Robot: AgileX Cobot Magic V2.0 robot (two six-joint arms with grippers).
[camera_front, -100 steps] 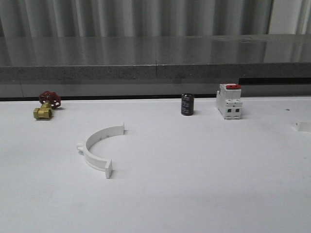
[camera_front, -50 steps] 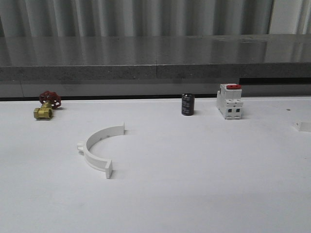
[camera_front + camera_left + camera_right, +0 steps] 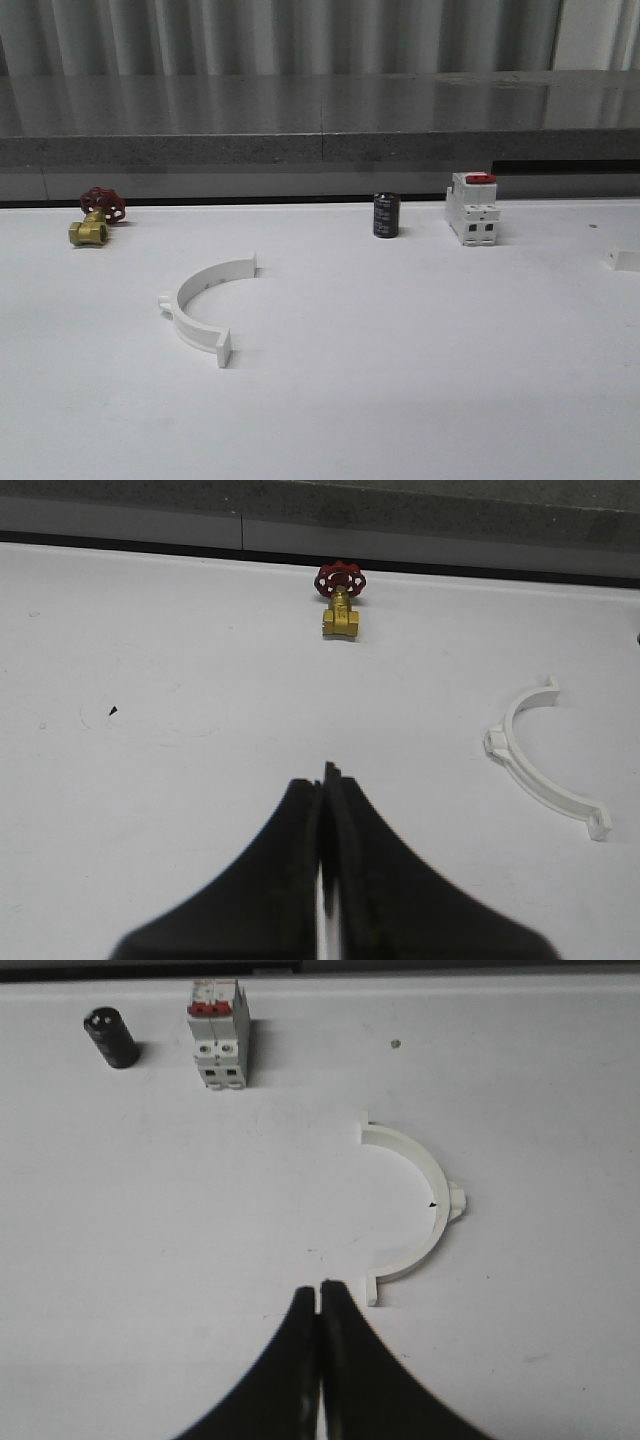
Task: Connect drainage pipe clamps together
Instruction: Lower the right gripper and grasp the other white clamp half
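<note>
change: front view matches the frames from a second and half a second ago; half-rings, valve, capacitor and breaker all sit where they were. no contact made, so joining has not begun.
left half-ring (image 3: 200, 300): lies flat on the white table (image 3: 400, 380), left of centre in the front view; well apart from the brass valve (image 3: 95, 217) at upper left.
left half-ring facing: open side turned to the right of the frame, side tab to the left; the line between its end flanges runs near to far, leaning slightly right.
right half-ring (image 3: 415, 1205): mid-right of the right wrist view; a sliver shows at the right edge of the front view.
right half-ring facing: in the wrist view, mouth opens toward frame left, tab toward the right; flange line runs top to bottom.
left gripper (image 3: 323, 780): fingers pressed together, grasping nothing, hovering over bare table.
right gripper (image 3: 319, 1295): fingers clenched together, empty, tips well above the table.
bystanders: black capacitor (image 3: 386, 215), white breaker (image 3: 472, 208), upper middle.
judgement: mouths seem to face each other; each ring needs picking up.
</note>
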